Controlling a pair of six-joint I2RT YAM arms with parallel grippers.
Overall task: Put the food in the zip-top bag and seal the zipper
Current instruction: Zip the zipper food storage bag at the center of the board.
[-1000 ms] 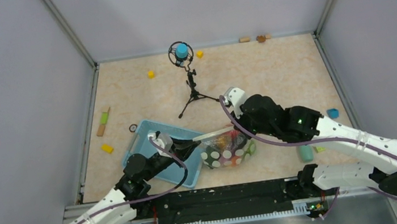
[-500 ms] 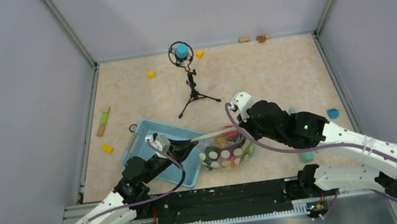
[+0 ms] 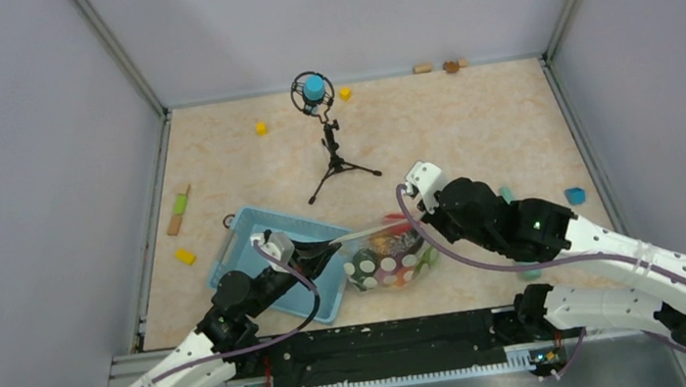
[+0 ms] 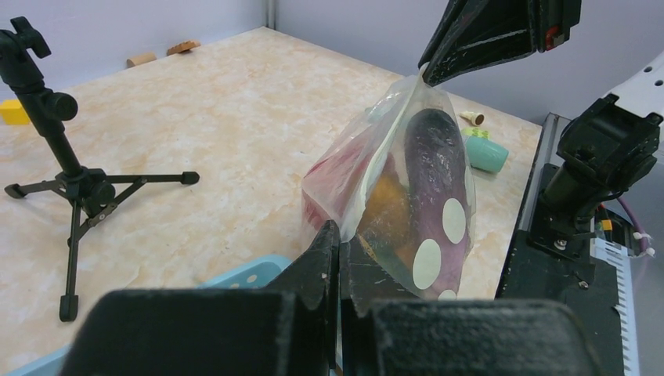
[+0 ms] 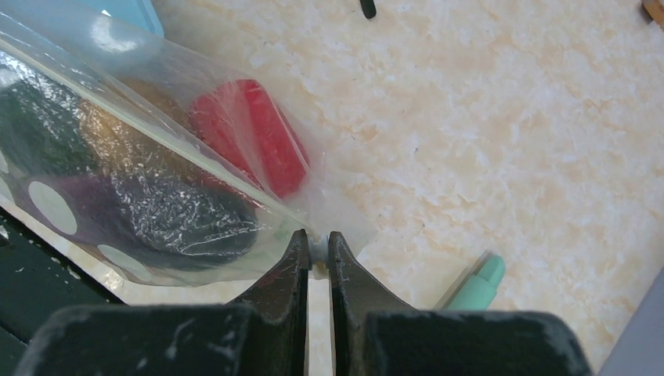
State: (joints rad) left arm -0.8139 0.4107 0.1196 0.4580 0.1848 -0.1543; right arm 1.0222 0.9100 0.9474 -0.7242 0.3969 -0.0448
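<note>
Both sets of fingers are pinching the zipper (image 3: 368, 231), one at each end. The left fingers (image 4: 317, 262) are pressing together on the end nearest the blue basket (image 3: 242, 245). The right fingers (image 5: 288, 270) are closing to a sliver on the end farthest from the basket, with a bit of pale strip showing between their tips. Between them the zip-top bag (image 3: 392, 266) is hanging by its mouth just beside the basket, on the side facing the right arm, and its belly seems to be resting on the bench (image 3: 469, 129). The food (image 3: 390, 245) is already sitting inside, with the red pepper (image 5: 250, 133) crowding up just under the strip and a dark piece (image 4: 434, 157) lying against the dotted film.

So I am judging the loading finished and the sealing to be the step in hand. I cannot tell whether the strip is already pressed shut along its whole length, because the film is crinkling and glaring too much.

To do this well, the arms should be pulling the strip straight and taut away from the basket, without lifting so high that the load starts swinging. One pair ought to be anchoring its end while the other, eased only slightly, is running along the strip toward it, squeezing the two tracks together. The pepper is the worry, since it is bulging close to the mouth and may be holding the tracks apart there. The right fingers are also gripping only the very corner, so a hard tug could be slipping them off.
</note>
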